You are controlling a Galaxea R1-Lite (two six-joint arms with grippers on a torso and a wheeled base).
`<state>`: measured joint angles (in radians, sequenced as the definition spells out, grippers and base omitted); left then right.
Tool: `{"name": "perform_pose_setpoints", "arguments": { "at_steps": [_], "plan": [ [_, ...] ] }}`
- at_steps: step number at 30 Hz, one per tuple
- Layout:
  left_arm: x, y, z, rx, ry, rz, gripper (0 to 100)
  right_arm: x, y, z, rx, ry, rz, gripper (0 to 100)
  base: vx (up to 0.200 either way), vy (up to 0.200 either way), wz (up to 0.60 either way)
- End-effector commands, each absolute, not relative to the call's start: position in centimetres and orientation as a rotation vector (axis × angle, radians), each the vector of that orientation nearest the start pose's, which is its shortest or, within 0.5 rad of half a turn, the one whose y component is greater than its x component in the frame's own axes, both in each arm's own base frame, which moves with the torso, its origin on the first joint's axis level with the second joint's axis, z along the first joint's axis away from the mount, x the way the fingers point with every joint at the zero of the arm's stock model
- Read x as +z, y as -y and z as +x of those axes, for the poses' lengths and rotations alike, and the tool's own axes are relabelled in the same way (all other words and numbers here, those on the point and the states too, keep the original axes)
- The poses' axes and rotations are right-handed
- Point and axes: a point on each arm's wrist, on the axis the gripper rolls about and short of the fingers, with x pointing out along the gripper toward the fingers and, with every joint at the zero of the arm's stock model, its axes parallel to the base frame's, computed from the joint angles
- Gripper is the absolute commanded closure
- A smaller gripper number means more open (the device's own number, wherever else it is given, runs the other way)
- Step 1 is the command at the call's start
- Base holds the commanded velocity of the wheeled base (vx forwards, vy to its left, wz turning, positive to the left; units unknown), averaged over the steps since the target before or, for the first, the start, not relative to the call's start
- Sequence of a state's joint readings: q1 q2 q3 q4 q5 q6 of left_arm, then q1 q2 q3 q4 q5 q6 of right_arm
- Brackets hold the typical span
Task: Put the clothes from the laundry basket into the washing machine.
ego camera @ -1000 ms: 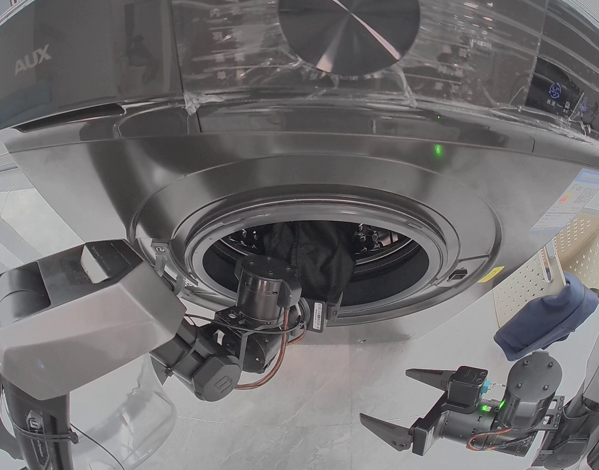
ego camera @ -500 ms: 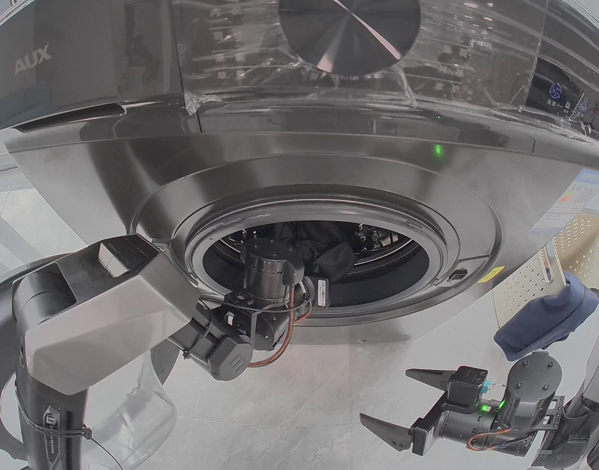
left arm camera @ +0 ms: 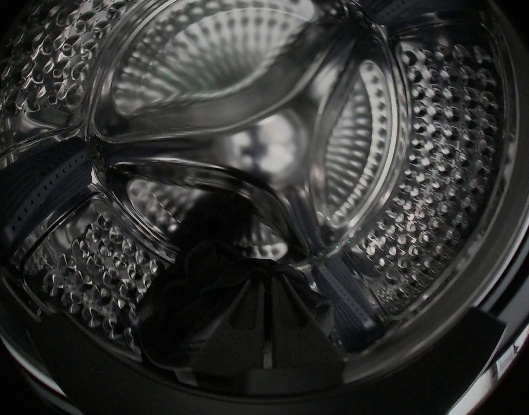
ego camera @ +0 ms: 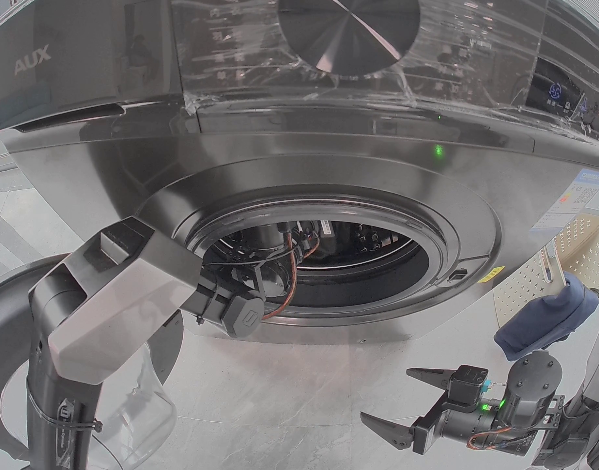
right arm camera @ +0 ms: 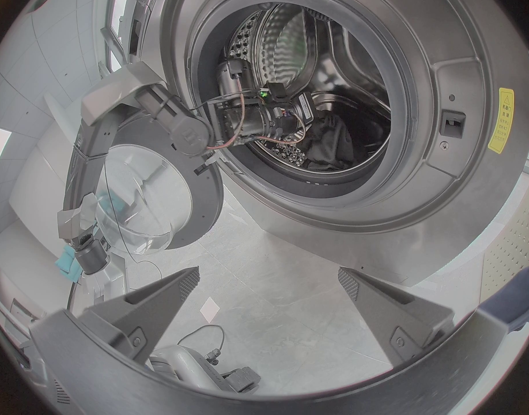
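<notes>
Left wrist view: deep inside the drum (left arm camera: 449,145), left pincer (left arm camera: 268,275) drawn nearly shut, only a thin seam between its fingers (left arm camera: 241,318). Dark garment (left arm camera: 184,301) bunched right at the tips and spilling to one side of them. Looks pinched there, though hard to confirm with black cloth on black fingers. Low in the drum, close above the perforated wall, so by judgement a matter of letting go and backing out through the mouth.

Head view: right pincer (ego camera: 385,396) spread wide and holding nothing, hanging over the floor (ego camera: 280,393) in front of the washing machine (ego camera: 312,164). Blue garment (ego camera: 541,324) near it, up and back toward its own wrist rather than ahead of the tips. Draped over the edge of the laundry basket (ego camera: 586,249), long axis slanting down from the rim. Far nearer to the right pincer than to the left. Judged the next piece to fetch, calling for a turn away from the machine toward the basket.

Hidden or cut off: most of the basket and any further contents; the exact join of fingers and dark cloth; the blue garment's lower end, touching or just clear of the right wrist, cannot tell which. Open door (right arm camera: 143,203) beside the left arm, well back from the pincer: worth minding on the way out.
</notes>
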<state>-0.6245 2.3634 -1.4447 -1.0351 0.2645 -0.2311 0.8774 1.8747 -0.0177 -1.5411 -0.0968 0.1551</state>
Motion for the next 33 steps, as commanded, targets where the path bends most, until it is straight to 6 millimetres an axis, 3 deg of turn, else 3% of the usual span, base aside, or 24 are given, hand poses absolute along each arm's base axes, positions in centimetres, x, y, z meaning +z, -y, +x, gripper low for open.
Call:
{"name": "perform_pose_setpoints", "arguments": {
  "at_steps": [1,9,15,16,18,22,26,28,33],
  "plan": [
    [11.0,27.3,41.7,-0.337,0.09,-0.285,100,6.4,-15.9,13.5,0.746,-0.353,-0.01,0,0.0,0.0,0.0],
    [10.7,28.2,44.0,-0.322,0.207,-0.29,100,6.3,-15.9,13.5,0.747,-0.36,-0.014,0,0.0,0.0,0.0],
    [11.2,28.4,43.2,-0.331,0.189,-0.284,100,6.3,-15.8,13.5,0.742,-0.362,-0.014,0,0.0,0.0,0.0],
    [11.7,28.4,42.9,-0.334,0.191,-0.285,0,6.3,-15.8,13.5,0.742,-0.36,-0.013,0,0.0,0.0,0.0],
    [12.3,28.8,41.9,-0.352,0.183,-0.286,0,6.3,-15.8,13.5,0.742,-0.362,-0.014,0,0.0,0.0,0.0],
    [13.5,29.3,37.1,-0.419,0.097,-0.254,0,6.3,-15.8,13.5,0.744,-0.362,-0.014,0,0.0,0.0,0.0],
    [12.9,29.1,33.6,-0.462,0.025,-0.213,0,6.3,-15.8,13.4,0.745,-0.362,-0.014,0,0.0,0.0,0.0],
    [12.8,28.9,30.6,-0.507,0.001,-0.2,0,6.4,-15.8,13.4,0.746,-0.359,-0.013,0,0.0,0.0,0.0],
    [12.2,27.1,26.3,-0.587,-0.06,-0.139,0,6.7,-15.7,13.4,0.745,-0.342,-0.004,0,0.0,0.0,0.0]
  ]
}}
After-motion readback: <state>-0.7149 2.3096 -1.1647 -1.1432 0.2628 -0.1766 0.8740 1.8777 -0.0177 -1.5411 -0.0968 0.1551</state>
